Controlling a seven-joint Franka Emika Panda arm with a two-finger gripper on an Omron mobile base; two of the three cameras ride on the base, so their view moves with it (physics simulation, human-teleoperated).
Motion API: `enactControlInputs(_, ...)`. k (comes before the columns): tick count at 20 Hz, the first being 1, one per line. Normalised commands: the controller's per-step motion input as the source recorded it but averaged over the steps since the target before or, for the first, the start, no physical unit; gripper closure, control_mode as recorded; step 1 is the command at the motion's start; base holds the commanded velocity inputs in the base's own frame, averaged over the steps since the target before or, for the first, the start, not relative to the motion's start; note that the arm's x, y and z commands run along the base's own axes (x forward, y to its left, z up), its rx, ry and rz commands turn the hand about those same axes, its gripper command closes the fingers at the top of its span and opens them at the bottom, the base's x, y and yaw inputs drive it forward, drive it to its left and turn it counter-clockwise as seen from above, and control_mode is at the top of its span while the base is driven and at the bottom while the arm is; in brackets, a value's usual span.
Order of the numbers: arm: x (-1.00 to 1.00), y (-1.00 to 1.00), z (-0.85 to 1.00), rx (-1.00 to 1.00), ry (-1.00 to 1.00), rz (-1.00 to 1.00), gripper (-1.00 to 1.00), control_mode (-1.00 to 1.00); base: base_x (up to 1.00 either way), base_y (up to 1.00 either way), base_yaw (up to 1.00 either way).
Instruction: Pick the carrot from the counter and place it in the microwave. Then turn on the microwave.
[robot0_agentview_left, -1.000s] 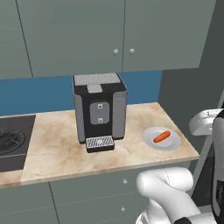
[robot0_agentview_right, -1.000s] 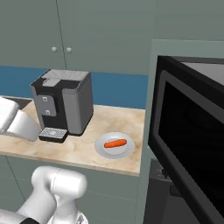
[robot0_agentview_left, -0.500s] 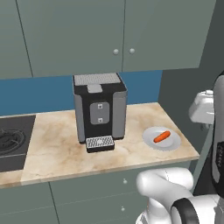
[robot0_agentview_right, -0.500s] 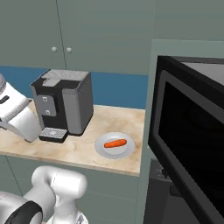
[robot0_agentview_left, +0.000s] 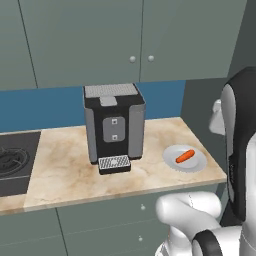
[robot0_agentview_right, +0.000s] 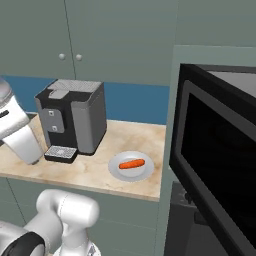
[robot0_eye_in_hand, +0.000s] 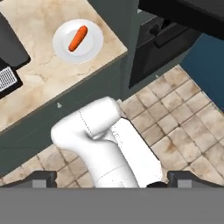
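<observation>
One carrot (robot0_agentview_left: 185, 156) lies on a round grey plate (robot0_agentview_left: 196, 164) near the right end of the beige tabletop (robot0_agentview_left: 65, 165), close to its front edge, well right of a black coffee machine (robot0_agentview_left: 114, 127). The microwave (robot0_agentview_right: 220, 165) stands open just past that right end. Our pincer (robot0_eye_in_hand: 107, 181) looks down from high over the floor; we cannot tell whether its tips are spread. We judge the reach should descend over the plate, aligning across the carrot's narrow width.
</observation>
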Motion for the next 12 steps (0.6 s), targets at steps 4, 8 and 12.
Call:
enactControlInputs(4, 0.31, -0.04, -0.1, 0.03, 0.0, -0.24, -1.0, -1.0, 0.0, 0.0, 0.0)
enactControlInputs(8, 0.42, -0.2, -0.12, 0.09, 0.0, -0.18, -1.0, -1.0, 0.0, 0.0, 0.0)
enactControlInputs(12, 0.54, -0.23, -0.22, 0.09, 0.0, -0.12, -1.0, -1.0, 0.0, 0.0, 0.0)
